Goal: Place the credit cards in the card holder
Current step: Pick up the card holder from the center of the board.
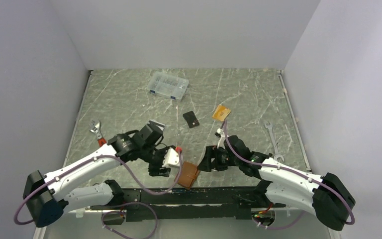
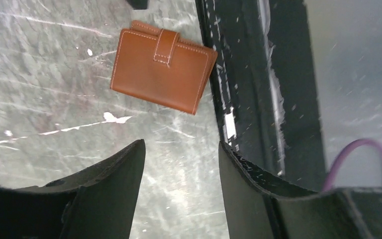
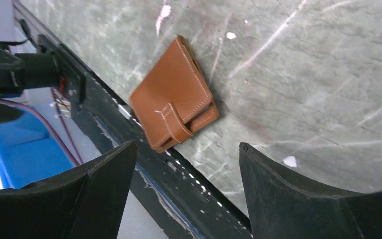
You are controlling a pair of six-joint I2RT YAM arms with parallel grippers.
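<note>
The brown leather card holder (image 1: 189,174) lies closed, strap snapped, at the table's near edge. It also shows in the left wrist view (image 2: 161,67) and the right wrist view (image 3: 173,102). My left gripper (image 1: 169,169) (image 2: 181,149) is open and empty just left of it. My right gripper (image 1: 205,162) (image 3: 189,149) is open and empty just right of it. Neither touches it. An orange credit card (image 1: 222,112) lies mid-table. A silver-grey card (image 1: 157,124) lies partly hidden behind my left arm.
A small flat black rectangle (image 1: 191,119) lies left of the orange card. A clear compartment box (image 1: 168,85) sits at the back. A red-handled wrench (image 1: 96,130) lies at the left and a silver wrench (image 1: 272,139) at the right. The black table rail (image 2: 248,74) runs beside the holder.
</note>
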